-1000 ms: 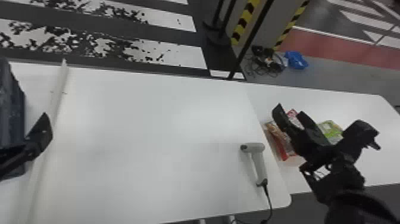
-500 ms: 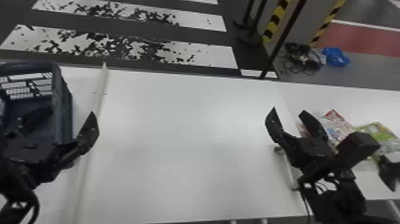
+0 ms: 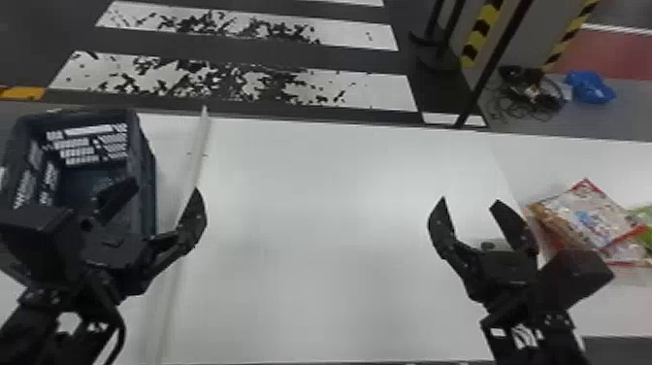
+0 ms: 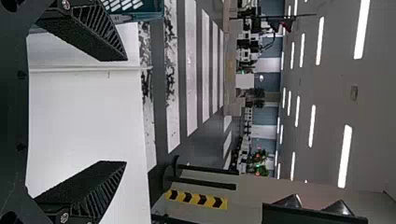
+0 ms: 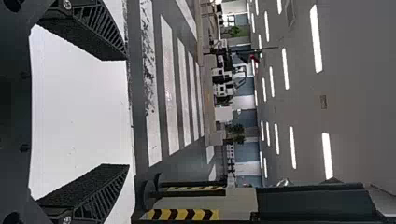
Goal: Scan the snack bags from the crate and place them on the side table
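In the head view, the dark blue crate point(image 3: 148, 170) stands at the left, and my left gripper point(image 3: 165, 189) is open over its right side, hiding part of the inside. The left wrist view shows my left gripper point(image 4: 126, 111) with nothing between its fingers. My right gripper point(image 3: 469, 203) is open above the right part of the white table; in its wrist view the right gripper point(image 5: 127, 112) is empty too. Behind its fingers the grey scanner point(image 3: 478, 241) is mostly hidden. A red-edged snack bag point(image 3: 589, 213) and a green one point(image 3: 643, 223) lie on the side table.
A raised white strip point(image 3: 196, 155) runs across the table point(image 3: 315, 194) beside the crate. The side table point(image 3: 582, 155) adjoins at the right. Beyond it, a dark pole point(image 3: 495, 63), cables and a blue bag point(image 3: 589, 87) are on the floor side.
The head view has swung left, bringing the crate and more of my left arm into sight. My right gripper has moved left, away from the snack bags to over the scanner.
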You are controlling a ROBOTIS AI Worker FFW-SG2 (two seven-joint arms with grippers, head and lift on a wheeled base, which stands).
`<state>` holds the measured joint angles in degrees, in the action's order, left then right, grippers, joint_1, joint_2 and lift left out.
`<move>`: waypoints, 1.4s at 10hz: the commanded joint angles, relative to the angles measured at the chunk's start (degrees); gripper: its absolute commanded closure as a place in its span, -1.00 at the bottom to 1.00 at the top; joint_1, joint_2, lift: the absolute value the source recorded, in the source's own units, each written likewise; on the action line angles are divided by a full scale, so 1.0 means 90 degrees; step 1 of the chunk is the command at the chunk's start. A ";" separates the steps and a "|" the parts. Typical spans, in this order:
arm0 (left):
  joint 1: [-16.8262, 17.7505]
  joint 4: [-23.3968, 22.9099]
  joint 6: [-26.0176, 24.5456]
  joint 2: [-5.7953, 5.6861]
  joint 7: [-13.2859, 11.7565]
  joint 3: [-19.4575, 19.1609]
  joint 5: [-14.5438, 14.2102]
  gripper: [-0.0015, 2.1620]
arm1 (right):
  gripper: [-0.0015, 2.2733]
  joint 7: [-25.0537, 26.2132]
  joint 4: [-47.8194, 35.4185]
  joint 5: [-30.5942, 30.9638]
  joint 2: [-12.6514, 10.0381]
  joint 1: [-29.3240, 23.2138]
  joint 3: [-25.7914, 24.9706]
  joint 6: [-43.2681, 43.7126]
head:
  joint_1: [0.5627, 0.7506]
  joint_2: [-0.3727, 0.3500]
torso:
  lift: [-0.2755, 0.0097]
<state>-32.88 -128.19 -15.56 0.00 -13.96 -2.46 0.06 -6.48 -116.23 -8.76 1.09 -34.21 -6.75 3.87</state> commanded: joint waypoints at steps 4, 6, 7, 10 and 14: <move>0.0001 0.0180 0.0210 0.0017 0.0077 0.0332 0.0355 -0.92 | -0.94 0.0222 0.0180 0.0427 -0.0127 -0.0271 0.0232 0.0668 | 0.41 -0.25 | 0.27; -0.0038 0.0219 0.0210 0.0017 0.0155 0.0361 0.0355 -0.92 | -0.94 0.0291 0.0180 0.0437 -0.0127 -0.0319 0.0340 0.0825 | 0.41 -0.27 | 0.27; -0.0047 0.0219 0.0190 0.0017 0.0165 0.0400 0.0384 -0.92 | -0.94 0.0320 0.0190 0.0456 -0.0127 -0.0310 0.0330 0.0825 | 0.41 -0.27 | 0.27; -0.0096 0.0239 0.0190 0.0017 0.0301 0.0518 0.0550 -0.92 | -0.94 0.0398 0.0190 0.0476 -0.0127 -0.0319 0.0330 0.0825 | 0.41 -0.29 | 0.27; -0.0204 0.0200 0.0346 0.0017 0.0321 0.0547 0.0580 -0.92 | -0.94 0.0623 0.0132 0.0603 -0.0127 -0.0368 0.0486 0.0786 | 0.41 -0.29 | 0.27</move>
<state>-34.54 -126.29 -12.74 0.00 -11.07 2.52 5.27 -0.88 -115.05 -3.39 0.00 -37.40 -2.36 10.88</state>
